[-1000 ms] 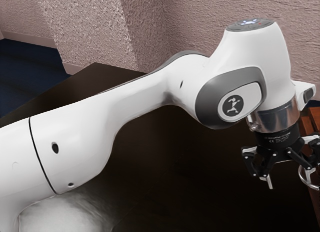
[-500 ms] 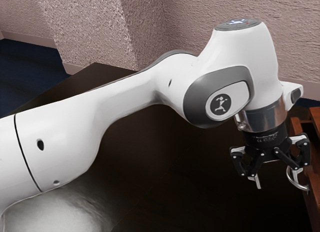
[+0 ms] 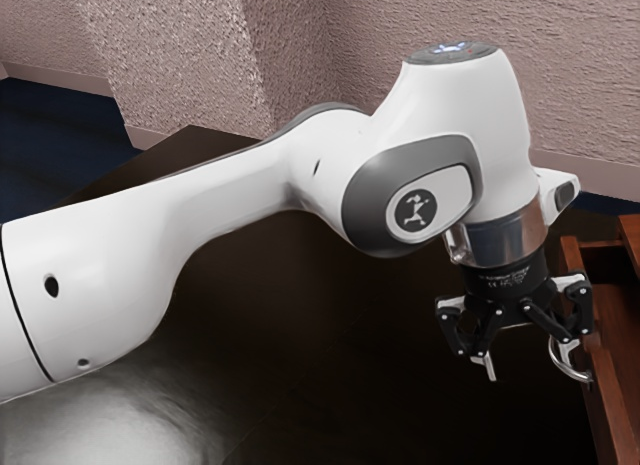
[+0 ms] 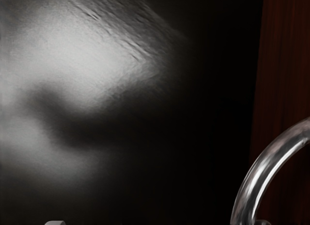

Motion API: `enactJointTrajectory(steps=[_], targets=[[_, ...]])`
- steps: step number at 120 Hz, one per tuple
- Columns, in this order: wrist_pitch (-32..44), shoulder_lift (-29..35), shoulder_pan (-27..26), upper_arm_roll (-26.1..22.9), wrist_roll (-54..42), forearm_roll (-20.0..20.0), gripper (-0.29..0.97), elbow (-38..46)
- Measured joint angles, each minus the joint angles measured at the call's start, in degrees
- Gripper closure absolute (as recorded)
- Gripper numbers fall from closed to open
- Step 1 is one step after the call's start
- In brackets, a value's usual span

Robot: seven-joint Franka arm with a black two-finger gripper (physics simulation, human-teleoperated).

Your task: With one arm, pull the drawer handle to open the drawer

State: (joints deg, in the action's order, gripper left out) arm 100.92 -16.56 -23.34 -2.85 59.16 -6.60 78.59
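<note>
At the exterior view's right edge, the hand [image 3: 531,349] hangs low over the dark bench [image 3: 330,315] with its fingers spread wide. The curved metal drawer handle [image 3: 566,361] lies against the finger nearer the wooden drawer front [image 3: 603,335]. This is likely a hook rather than a pinch, so that a sideways pull slides the drawer out.

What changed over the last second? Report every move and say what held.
The arm drew back toward the exterior view's left. Its gripper, with the drawer handle hooked at one finger, pulled the wooden drawer front along, so the drawer has slid out further. Nothing was newly taken hold of or let go. The dark table stayed put.
</note>
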Motion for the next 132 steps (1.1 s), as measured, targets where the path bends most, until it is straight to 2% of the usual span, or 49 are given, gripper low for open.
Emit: enactJointTrajectory(steps=[73, 132], targets=[[0.0, 2.9, 0.9, 0.3, 0.0, 0.0, 0.23, 4.8], [0.2, 7.7, 2.4, 0.6, -0.1, -0.2, 0.24, 10.3]])
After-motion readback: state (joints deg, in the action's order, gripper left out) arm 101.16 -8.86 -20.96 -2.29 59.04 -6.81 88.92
